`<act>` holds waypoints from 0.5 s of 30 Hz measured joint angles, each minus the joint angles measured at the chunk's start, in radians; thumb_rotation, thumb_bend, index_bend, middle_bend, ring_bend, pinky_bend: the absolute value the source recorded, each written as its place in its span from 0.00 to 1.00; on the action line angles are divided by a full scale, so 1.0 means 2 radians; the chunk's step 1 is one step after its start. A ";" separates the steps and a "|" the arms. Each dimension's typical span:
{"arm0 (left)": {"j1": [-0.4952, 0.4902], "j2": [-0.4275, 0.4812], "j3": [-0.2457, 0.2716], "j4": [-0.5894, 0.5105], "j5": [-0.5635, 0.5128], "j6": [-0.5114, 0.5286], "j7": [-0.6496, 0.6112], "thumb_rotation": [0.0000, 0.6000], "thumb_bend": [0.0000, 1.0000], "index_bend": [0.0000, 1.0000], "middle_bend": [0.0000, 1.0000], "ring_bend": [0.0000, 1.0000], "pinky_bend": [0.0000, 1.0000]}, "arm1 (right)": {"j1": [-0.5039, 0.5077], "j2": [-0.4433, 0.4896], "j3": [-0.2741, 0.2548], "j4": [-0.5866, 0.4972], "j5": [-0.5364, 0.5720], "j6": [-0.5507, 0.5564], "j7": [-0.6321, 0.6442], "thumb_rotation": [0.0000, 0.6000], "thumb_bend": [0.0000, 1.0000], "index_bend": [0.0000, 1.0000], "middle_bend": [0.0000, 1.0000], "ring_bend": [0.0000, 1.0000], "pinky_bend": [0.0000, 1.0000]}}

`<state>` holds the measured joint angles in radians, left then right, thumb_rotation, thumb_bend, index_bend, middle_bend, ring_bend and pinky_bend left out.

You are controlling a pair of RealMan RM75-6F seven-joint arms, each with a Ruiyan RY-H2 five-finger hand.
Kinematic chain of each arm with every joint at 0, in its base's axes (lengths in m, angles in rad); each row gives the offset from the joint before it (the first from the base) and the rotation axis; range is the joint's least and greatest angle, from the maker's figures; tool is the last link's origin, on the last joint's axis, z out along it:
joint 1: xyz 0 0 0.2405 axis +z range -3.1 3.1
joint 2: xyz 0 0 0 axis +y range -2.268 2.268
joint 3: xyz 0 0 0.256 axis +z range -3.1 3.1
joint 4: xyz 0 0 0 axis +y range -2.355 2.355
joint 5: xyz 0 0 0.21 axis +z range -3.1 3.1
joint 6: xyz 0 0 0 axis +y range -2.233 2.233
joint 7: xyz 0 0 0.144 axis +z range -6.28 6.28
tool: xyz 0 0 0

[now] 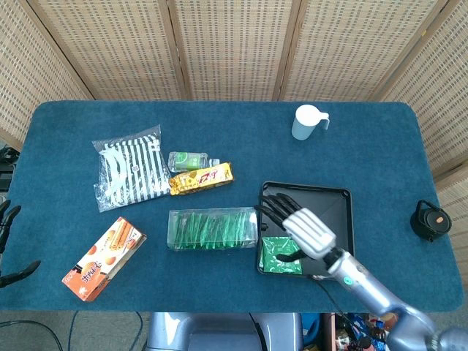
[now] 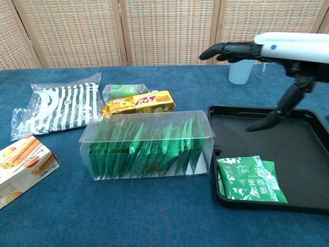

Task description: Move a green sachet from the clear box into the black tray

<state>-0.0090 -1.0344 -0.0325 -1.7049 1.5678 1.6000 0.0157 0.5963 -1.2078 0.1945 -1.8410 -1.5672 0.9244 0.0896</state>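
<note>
The right hand (image 1: pixel 296 223) hangs over the black tray (image 1: pixel 340 201), fingers spread apart and holding nothing, pointing toward ten o'clock at the clear box (image 1: pixel 212 229). I'd judge it is lined up that way to reach the box's near end from above, since the sachets (image 2: pixel 149 149) stand on edge in a packed row and can only be pinched by their top edges. From the chest view the hand sits well above the table (image 1: pixel 73 124), level with the mug (image 2: pixel 239 72) behind it, thumb dropped low over the tray.

Green sachets (image 1: pixel 281 254) already lie flat in the tray's seven o'clock corner, two of them as far as I can tell, one mostly covered by the other. Whether the hand's thumb touches them in the head view is hard to say; the chest view suggests it is clear above.

The left hand (image 1: pixel 9 245) is cut off at the frame's nine o'clock edge; only dark fingers show, apart and empty.

At the table's left sit a striped bag (image 1: pixel 128 174), a small green bottle (image 1: pixel 186 160), a gold snack pack (image 1: pixel 201 178) and an orange box (image 1: pixel 104 259), all apart from the work. How many sachets the box holds I cannot count.
</note>
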 measured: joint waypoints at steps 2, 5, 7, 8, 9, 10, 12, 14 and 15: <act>-0.001 0.000 -0.001 0.000 -0.003 -0.003 0.001 1.00 0.09 0.00 0.00 0.00 0.00 | 0.017 -0.016 0.011 -0.002 0.036 -0.024 -0.015 1.00 0.11 0.11 0.00 0.00 0.00; -0.003 -0.001 -0.002 0.001 -0.007 -0.007 0.000 1.00 0.09 0.00 0.00 0.00 0.00 | 0.043 -0.039 0.024 -0.002 0.088 -0.050 -0.049 1.00 0.13 0.11 0.00 0.00 0.00; -0.004 -0.001 -0.004 0.002 -0.011 -0.010 -0.001 1.00 0.10 0.00 0.00 0.00 0.00 | 0.060 -0.055 0.030 0.000 0.121 -0.060 -0.081 1.00 0.14 0.11 0.00 0.00 0.00; -0.005 0.000 -0.004 0.002 -0.013 -0.011 -0.001 1.00 0.10 0.00 0.00 0.00 0.00 | 0.068 -0.062 0.032 0.002 0.134 -0.064 -0.096 1.00 0.15 0.12 0.01 0.00 0.00; -0.005 0.000 -0.005 0.002 -0.014 -0.012 -0.002 1.00 0.10 0.00 0.00 0.00 0.00 | 0.075 -0.069 0.034 0.003 0.147 -0.066 -0.111 1.00 0.16 0.12 0.01 0.00 0.00; -0.006 0.000 -0.005 0.003 -0.016 -0.014 -0.003 1.00 0.10 0.00 0.00 0.00 0.00 | 0.085 -0.078 0.036 0.005 0.165 -0.069 -0.130 1.00 0.17 0.13 0.02 0.00 0.00; -0.007 0.000 -0.006 0.003 -0.019 -0.016 -0.005 1.00 0.10 0.00 0.00 0.00 0.00 | 0.099 -0.092 0.037 0.010 0.192 -0.071 -0.156 1.00 0.24 0.13 0.04 0.00 0.00; -0.008 0.001 -0.007 0.003 -0.022 -0.019 -0.007 1.00 0.10 0.00 0.00 0.00 0.00 | 0.113 -0.107 0.038 0.015 0.220 -0.070 -0.182 1.00 0.29 0.14 0.05 0.00 0.00; -0.009 0.001 -0.007 0.003 -0.023 -0.020 -0.007 1.00 0.10 0.00 0.00 0.00 0.00 | 0.118 -0.113 0.038 0.018 0.231 -0.069 -0.191 1.00 0.29 0.15 0.05 0.00 0.00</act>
<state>-0.0260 -1.0320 -0.0463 -1.6980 1.5215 1.5595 0.0012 0.8330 -1.4339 0.2713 -1.8051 -1.1044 0.7862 -0.2930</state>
